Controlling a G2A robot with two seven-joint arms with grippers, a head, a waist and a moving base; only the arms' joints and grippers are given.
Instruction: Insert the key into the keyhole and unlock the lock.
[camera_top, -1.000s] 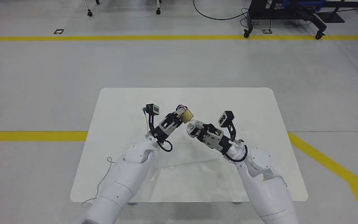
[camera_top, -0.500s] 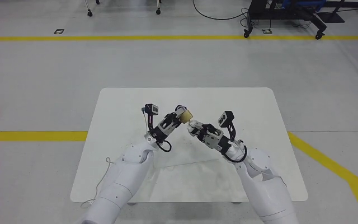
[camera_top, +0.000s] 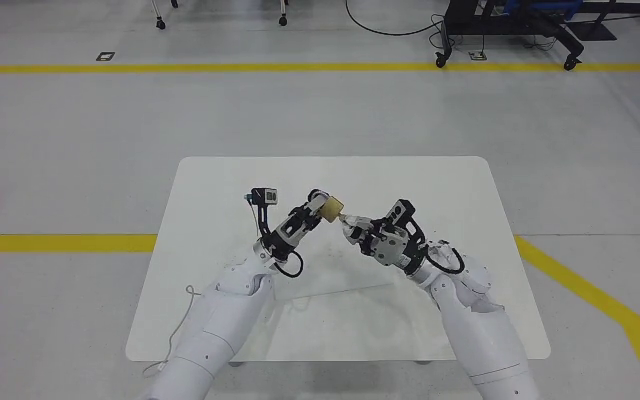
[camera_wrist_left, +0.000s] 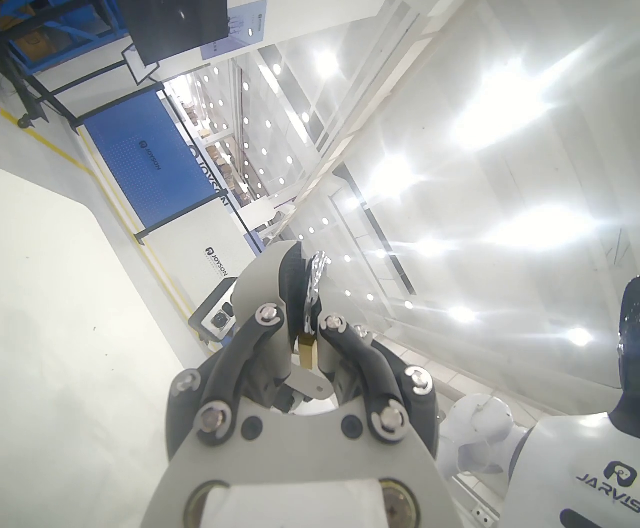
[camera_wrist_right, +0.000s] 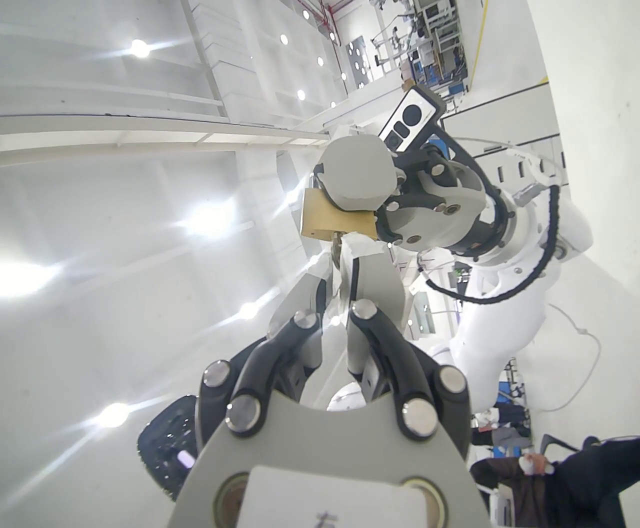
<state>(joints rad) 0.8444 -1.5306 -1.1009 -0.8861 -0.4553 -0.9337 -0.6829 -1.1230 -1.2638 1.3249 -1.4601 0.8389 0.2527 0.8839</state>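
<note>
Above the white tabletop, left jaws are clamped on the small brass padlock, right jaws pinch the thin metal key with its blade in the padlock's bottom face; insertion looks done, turn and unlock not yet done.

My top camera looks down on the lock from high above. My left wrist camera sits close below the lock, looking up. My right wrist camera faces the lock from near. All three share it.
</note>
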